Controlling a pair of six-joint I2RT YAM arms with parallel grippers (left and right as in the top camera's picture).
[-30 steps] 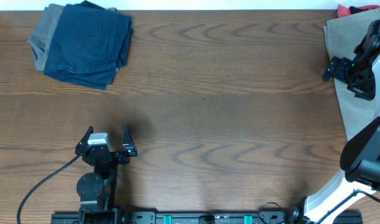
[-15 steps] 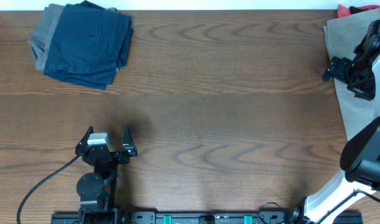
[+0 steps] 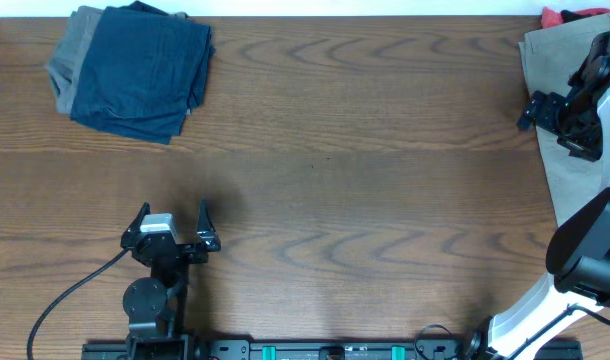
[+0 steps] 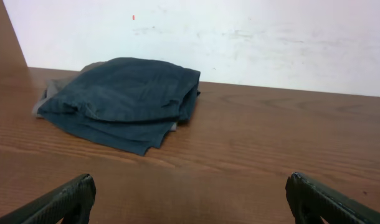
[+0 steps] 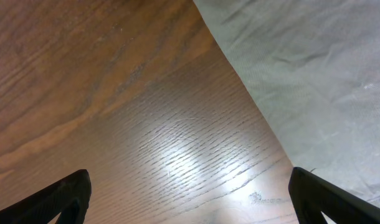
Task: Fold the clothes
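Folded dark navy-blue shorts (image 3: 140, 70) lie at the far left of the table on top of an olive-grey pair (image 3: 70, 55); both show in the left wrist view (image 4: 124, 99). Tan-khaki shorts (image 3: 560, 170) lie spread at the right edge and fill the upper right of the right wrist view (image 5: 314, 74). My left gripper (image 3: 173, 222) is open and empty near the front left, well short of the pile. My right gripper (image 3: 545, 112) is open and empty above the khaki shorts' left edge.
The wooden table (image 3: 365, 200) stretches between the two piles. A red cloth (image 3: 570, 15) shows at the far right corner. A white wall (image 4: 240, 37) stands behind the table's far edge. A black cable (image 3: 75, 290) trails from the left gripper.
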